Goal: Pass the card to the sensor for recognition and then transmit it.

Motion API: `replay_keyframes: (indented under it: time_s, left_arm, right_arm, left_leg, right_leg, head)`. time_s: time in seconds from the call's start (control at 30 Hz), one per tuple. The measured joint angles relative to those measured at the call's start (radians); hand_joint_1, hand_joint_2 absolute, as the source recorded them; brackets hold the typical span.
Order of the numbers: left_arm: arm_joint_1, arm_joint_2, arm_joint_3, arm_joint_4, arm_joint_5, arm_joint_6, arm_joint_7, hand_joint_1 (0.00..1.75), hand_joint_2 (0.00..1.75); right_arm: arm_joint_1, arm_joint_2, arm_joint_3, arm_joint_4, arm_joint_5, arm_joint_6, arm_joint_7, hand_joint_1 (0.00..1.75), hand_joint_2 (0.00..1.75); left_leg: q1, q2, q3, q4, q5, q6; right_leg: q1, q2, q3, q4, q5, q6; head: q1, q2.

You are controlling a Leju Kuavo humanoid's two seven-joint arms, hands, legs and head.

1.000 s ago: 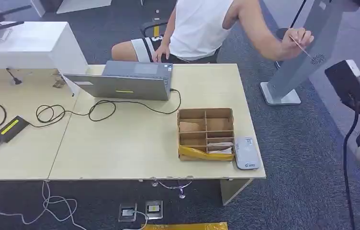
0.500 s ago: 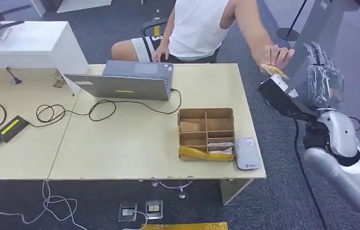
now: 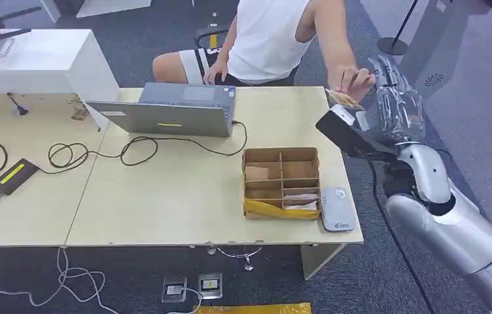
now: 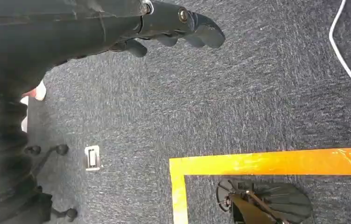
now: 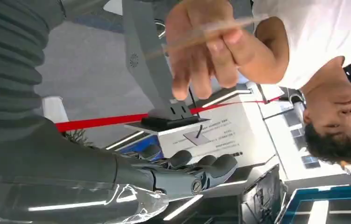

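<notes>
The right hand (image 3: 397, 108) is raised beside the far right corner of the desk (image 3: 184, 196), and the card (image 3: 343, 99) is being offered to it by a person's hand (image 3: 350, 80). In the head view the card is pinched in the person's fingers, just beside the robot's palm; whether it touches the palm cannot be told. From the right wrist view the card (image 5: 201, 35) is seen edge-on, a thin pale strip gripped by the person's hand (image 5: 206, 46), clearly apart from the robot's fingers (image 5: 197, 170), which are extended and lie side by side, open and holding nothing. So the handover is judged to be the step in hand: the card has not yet been taken.

The left hand (image 4: 173, 28) is seen over grey carpet, its dark fingers extended and open with nothing held.

On the desk, the flat grey sensor (image 3: 337, 209) is lying at the near right corner, touching the side of a cardboard divider box (image 3: 281, 182). A laptop (image 3: 171, 111) and a trailing cable (image 3: 99, 154) lie further left.

What is called for next, by this reading: the fingers must be closed around the card while it is presented, firmly enough that so thin a piece is not dropped on release. Then the card would need to be carried down to the sensor and held flat above it for recognition, before being passed on.
</notes>
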Motion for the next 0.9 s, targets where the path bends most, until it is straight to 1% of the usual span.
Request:
replay_keyframes:
  time_s: [0.1, 0.13, 0.17, 0.2, 0.3, 0.33, 0.4, 0.43, 0.9]
  left_arm:
    - [0.0, 0.0, 0.0, 0.0, 0.0, 0.0, 0.003, 0.0, 1.75]
    - [0.0, 0.0, 0.0, 0.0, 0.0, 0.0, 0.004, 0.0, 1.75]
    - [0.0, 0.0, 0.0, 0.0, 0.002, 0.0, 0.005, 0.0, 1.75]
    - [0.0, 0.0, 0.0, 0.0, 0.003, 0.001, 0.006, 0.0, 1.75]
    - [0.0, 0.0, 0.0, 0.0, 0.006, 0.004, 0.006, 0.0, 1.75]
    - [0.0, 0.0, 0.0, 0.0, 0.007, 0.005, 0.006, 0.0, 1.75]
    - [0.001, 0.0, 0.0, 0.0, 0.007, 0.006, 0.006, 0.0, 1.75]
    - [0.001, 0.0, 0.0, 0.0, 0.007, 0.006, 0.006, 0.0, 1.75]
    - [0.001, 0.0, 0.0, 0.0, 0.015, 0.008, 0.006, 0.0, 1.75]
  right_arm:
    - [-0.006, 0.01, 0.018, 0.012, -0.001, -0.001, -0.001, 0.0, 1.75]
    - [-0.007, 0.013, 0.022, 0.016, -0.002, -0.002, -0.003, 0.05, 1.75]
    - [-0.009, 0.016, 0.027, 0.021, -0.004, -0.003, -0.005, 0.07, 1.75]
    - [-0.011, 0.018, 0.032, 0.026, -0.007, -0.005, -0.01, 0.03, 1.75]
    - [-0.019, 0.03, 0.041, 0.045, -0.02, -0.017, -0.022, 0.03, 1.75]
    - [-0.021, 0.033, 0.043, 0.05, -0.023, -0.021, -0.025, 0.0, 1.75]
    - [-0.024, 0.039, 0.046, 0.059, -0.029, -0.024, -0.027, 0.0, 1.75]
    - [-0.025, 0.04, 0.048, 0.061, -0.031, -0.024, -0.028, 1.75, 1.75]
    - [-0.034, 0.056, 0.067, 0.106, -0.058, -0.035, -0.055, 1.75, 1.75]
  left_leg:
    - [0.0, 0.0, 0.0, 0.0, 0.0, 0.0]
    - [0.0, 0.0, 0.0, 0.0, 0.0, 0.0]
    - [0.0, 0.0, 0.0, 0.0, 0.0, 0.0]
    - [0.0, 0.0, 0.0, 0.0, 0.0, 0.0]
    - [0.0, 0.0, 0.0, 0.0, 0.0, 0.0]
    - [0.0, 0.0, 0.0, 0.0, 0.0, 0.0]
    - [0.0, 0.0, 0.0, 0.0, 0.0, 0.0]
    - [0.0, 0.0, 0.0, 0.0, 0.0, 0.0]
    - [0.0, 0.0, 0.0, 0.0, 0.0, 0.0]
  right_leg:
    - [0.0, 0.0, 0.0, 0.0, 0.0, 0.0]
    - [0.0, 0.0, 0.0, 0.0, 0.0, 0.0]
    - [0.0, 0.0, 0.0, 0.0, 0.0, 0.0]
    - [0.0, 0.0, 0.0, 0.0, 0.0, 0.0]
    - [0.0, 0.0, 0.0, 0.0, 0.0, 0.0]
    - [0.0, 0.0, 0.0, 0.0, 0.0, 0.0]
    - [0.0, 0.0, 0.0, 0.0, 0.0, 0.0]
    - [0.0, 0.0, 0.0, 0.0, 0.0, 0.0]
    - [0.0, 0.0, 0.0, 0.0, 0.0, 0.0]
  head:
    - [0.0, 0.0]
    - [0.0, 0.0]
    - [0.0, 0.0]
    - [0.0, 0.0]
    - [0.0, 0.0]
    - [0.0, 0.0]
    - [0.0, 0.0]
    - [0.0, 0.0]
    - [0.0, 0.0]
